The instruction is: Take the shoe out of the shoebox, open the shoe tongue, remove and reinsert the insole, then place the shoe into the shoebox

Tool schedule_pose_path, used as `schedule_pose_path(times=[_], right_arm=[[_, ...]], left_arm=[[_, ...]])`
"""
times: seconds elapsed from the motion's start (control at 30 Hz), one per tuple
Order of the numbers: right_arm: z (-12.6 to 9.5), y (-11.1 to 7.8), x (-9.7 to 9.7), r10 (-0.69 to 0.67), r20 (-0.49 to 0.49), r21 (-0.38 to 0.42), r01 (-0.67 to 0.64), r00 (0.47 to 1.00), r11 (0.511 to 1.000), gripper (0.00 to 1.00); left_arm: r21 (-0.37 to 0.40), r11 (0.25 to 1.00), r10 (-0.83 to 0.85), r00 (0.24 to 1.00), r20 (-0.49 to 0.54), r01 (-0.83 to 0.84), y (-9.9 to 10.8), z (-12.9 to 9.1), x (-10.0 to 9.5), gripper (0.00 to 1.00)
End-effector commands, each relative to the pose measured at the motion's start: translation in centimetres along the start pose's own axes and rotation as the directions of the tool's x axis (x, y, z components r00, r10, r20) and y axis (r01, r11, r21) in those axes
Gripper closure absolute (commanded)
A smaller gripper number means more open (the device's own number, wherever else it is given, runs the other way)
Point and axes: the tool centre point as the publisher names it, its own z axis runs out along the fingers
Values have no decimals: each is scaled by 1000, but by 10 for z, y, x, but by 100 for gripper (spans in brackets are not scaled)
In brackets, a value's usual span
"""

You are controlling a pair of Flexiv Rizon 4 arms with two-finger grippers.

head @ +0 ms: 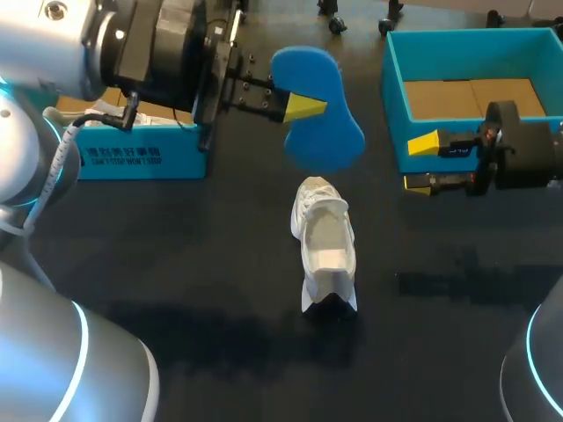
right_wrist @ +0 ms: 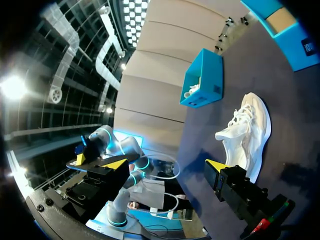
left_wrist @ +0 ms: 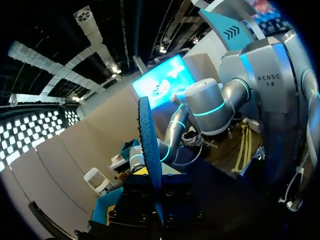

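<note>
Yellow-tipped left gripper (head: 303,109), clamped on the blue insole (head: 327,141), holds it in the air just beyond the white shoe (head: 325,251). The shoe stands on the dark table (head: 176,264), opening upward, outside the teal shoebox (head: 392,105). The right gripper (head: 420,163), fingers apart and empty, hovers beside the box. Risk: the flexible insole may buckle or snag on the collar at reinsertion, since nothing steadies the shoe.
</note>
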Motion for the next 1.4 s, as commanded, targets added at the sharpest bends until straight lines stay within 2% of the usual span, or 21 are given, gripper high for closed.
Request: schedule_pose_path(times=[0.03,0.23,0.33,0.37,0.43,0.5,0.53,0.63,0.73,1.3,1.4], right_arm=[[1,0,0,0,2,-2,0,1000,1000,0],[1,0,0,0,2,-2,0,1000,1000,0],[1,0,0,0,2,-2,0,1000,1000,0],[1,0,0,0,2,-2,0,1000,1000,0],[1,0,0,0,2,-2,0,1000,1000,0],[1,0,0,0,2,-2,0,1000,1000,0],[1,0,0,0,2,-2,0,1000,1000,0],[1,0,0,0,2,-2,0,1000,1000,0],[1,0,0,0,2,-2,0,1000,1000,0],[1,0,0,0,2,-2,0,1000,1000,0],[1,0,0,0,2,-2,0,1000,1000,0]], left_arm=[[-8,972,236,971,42,-236,24,-10,9,100],[-74,896,444,891,94,-438,54,-12,12,100],[-115,784,621,776,112,-611,75,-9,13,100],[-130,776,630,768,114,-617,78,-8,13,100],[-167,660,751,645,141,-732,88,-5,13,100],[-187,613,790,589,172,-768,93,-3,12,100],[-229,531,846,493,203,-816,99,0,11,100],[-279,449,891,401,212,-849,105,0,9,100],[-352,307,948,251,196,-884,114,0,5,100],[-352,307,948,251,196,-884,114,0,5,100],[-373,302,951,254,173,-877,123,2,13,100]])
